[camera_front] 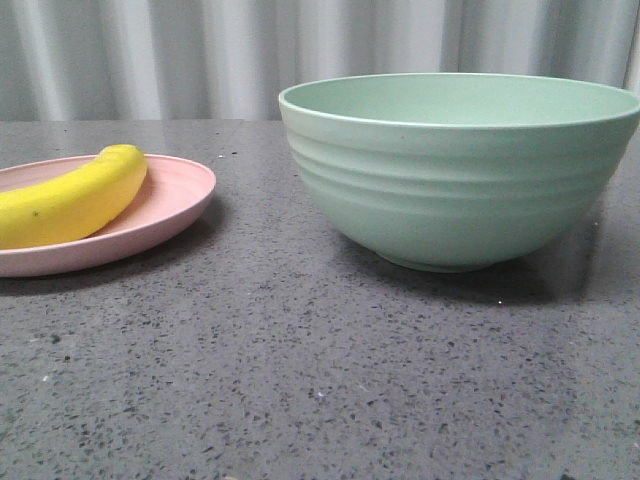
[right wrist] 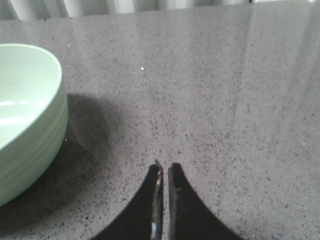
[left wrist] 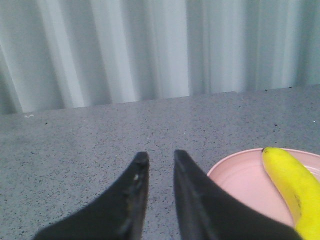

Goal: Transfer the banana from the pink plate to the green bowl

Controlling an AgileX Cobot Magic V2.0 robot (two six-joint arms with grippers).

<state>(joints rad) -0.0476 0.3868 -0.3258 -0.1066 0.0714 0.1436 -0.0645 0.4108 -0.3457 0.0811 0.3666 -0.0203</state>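
Note:
The yellow banana (camera_front: 70,198) lies on the pink plate (camera_front: 175,205) at the left of the table. The mint-green ridged bowl (camera_front: 460,175) stands at the right, and what shows of its inside holds nothing. Neither gripper shows in the front view. In the left wrist view my left gripper (left wrist: 159,156) is slightly open with nothing between its fingers, low over the bare table beside the pink plate (left wrist: 240,175) and the banana (left wrist: 292,185). In the right wrist view my right gripper (right wrist: 165,165) is shut and empty, over the table beside the bowl (right wrist: 27,115).
The table is dark grey speckled stone (camera_front: 300,380). A pale corrugated wall (camera_front: 200,50) stands behind its far edge. A strip of bare table lies between the plate and the bowl.

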